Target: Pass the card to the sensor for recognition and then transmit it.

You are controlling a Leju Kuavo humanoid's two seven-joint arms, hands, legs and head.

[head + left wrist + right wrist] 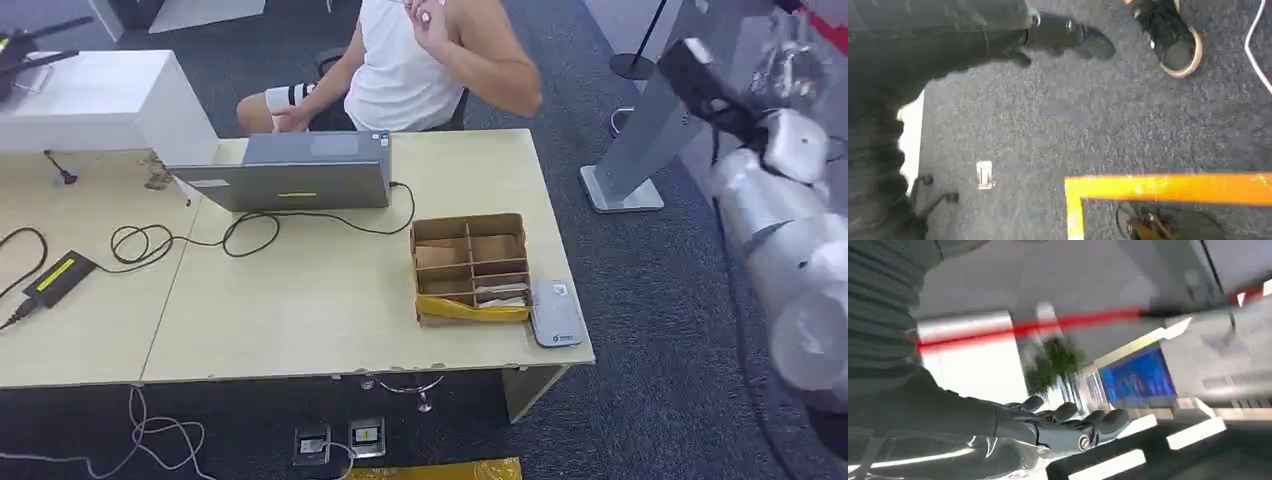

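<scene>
A cardboard box [470, 268] with several compartments stands near the table's right end, and pale cards [497, 294] lie in its front right compartment. Right beside it lies the flat grey sensor [555, 312]. My right arm [785, 240] is raised off the table's right side, well above and away from the box. In the right wrist view my right hand [1063, 432] has its fingers stretched out in the air with nothing in them. In the left wrist view my left hand [1058, 35] hangs over the carpet, fingers extended and holding nothing.
A person [420, 60] sits behind the table [300, 330] by a grey laptop [300, 170]. Cables and a black power adapter [60, 278] lie at the left. A metal stand [625, 160] rises right of the table. A shoe [1170, 42] and yellow floor tape [1168, 187] are below.
</scene>
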